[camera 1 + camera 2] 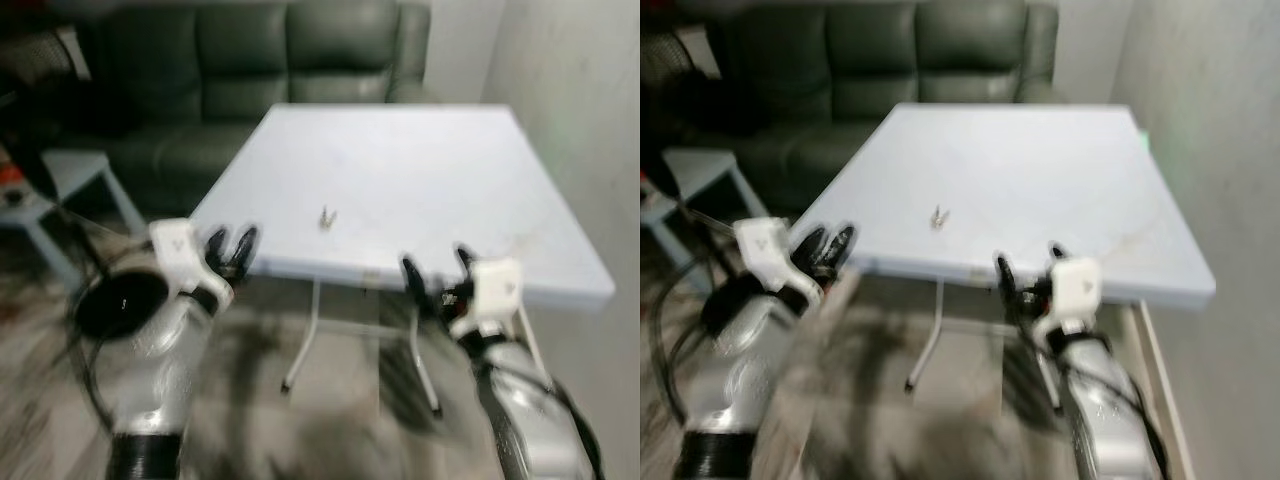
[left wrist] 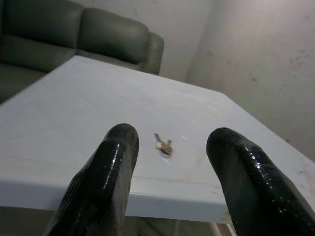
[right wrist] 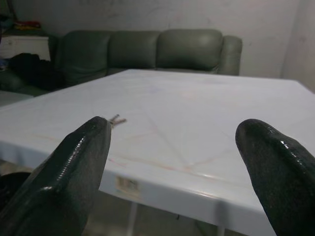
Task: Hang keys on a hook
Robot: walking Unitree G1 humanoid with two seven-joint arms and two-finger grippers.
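Since the keys (image 1: 326,217) are a small metal bunch lying flat on the white table (image 1: 450,180), I judge them light, hard and slick, likely to skate across that smooth top if I nudge them sideways. They sit near the front edge, roughly midway between my two arms, apart from both. I would pinch them from above across the ring or the thickest clump, since single blades lie too thin for the long fingers. My left gripper (image 1: 231,247) hovers at the table's front corner with its black fingers spread apart; in its wrist view the rounded glossy fingertips (image 2: 116,162) frame the keys beyond the table edge. My right gripper (image 1: 438,273) hangs just before the front edge, fingers also wide apart and empty. The tabletop looks matte plastic with faint scuffs, on thin white metal legs. Behind it stands a dark green sofa (image 1: 270,60), padded and leathery, and a pale plaster wall (image 1: 570,110) on my right. I see no hook yet.
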